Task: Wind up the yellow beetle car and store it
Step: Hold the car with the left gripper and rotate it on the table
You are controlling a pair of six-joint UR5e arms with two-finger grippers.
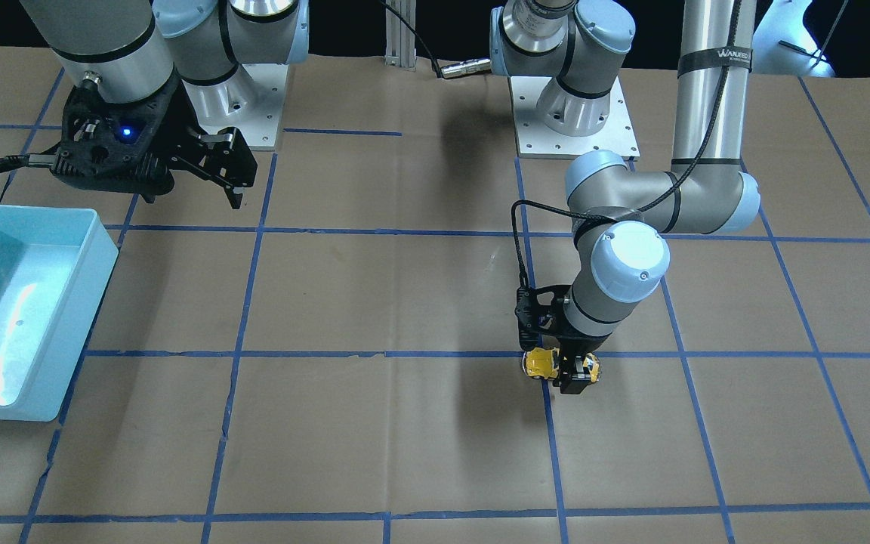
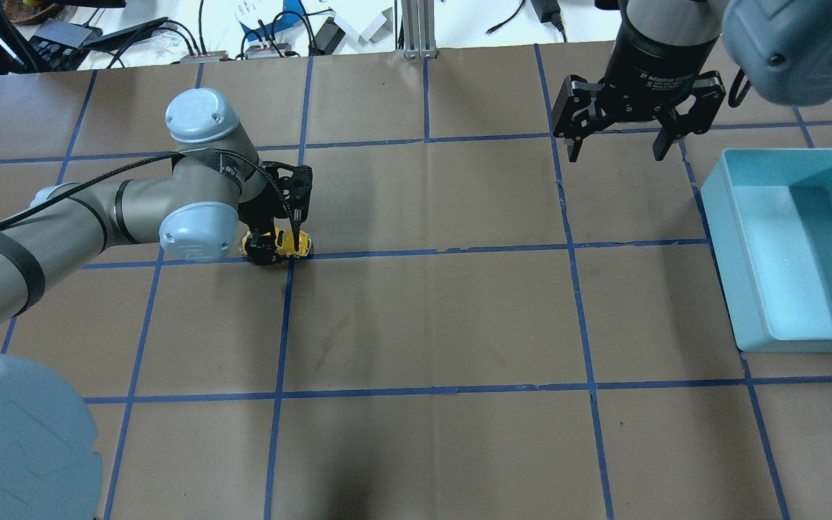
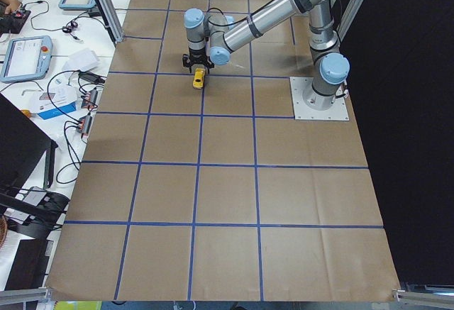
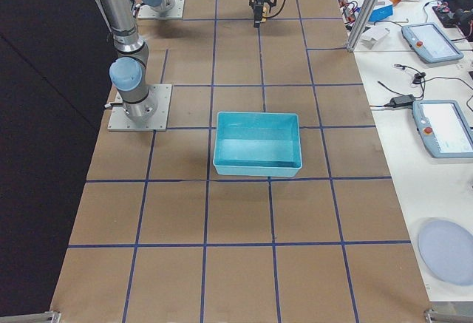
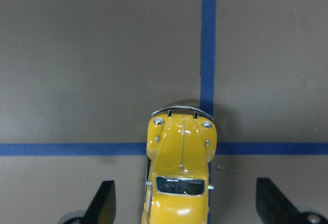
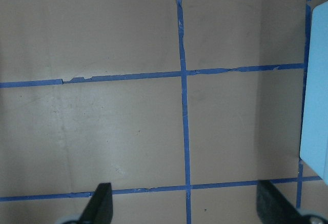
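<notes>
Your left claw sits wide around the car on the tabletop, not touching it; your right claw hovers wide, empty.

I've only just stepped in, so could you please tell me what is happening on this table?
The left gripper is down over a small glossy yellow toy beetle car, which sits on the brown paper-covered table at a crossing of blue tape lines. Its fingers stand open on either side of the car with gaps showing, so nothing is gripped yet. The right gripper hangs open and empty near the light blue plastic bin, which holds nothing.
</notes>
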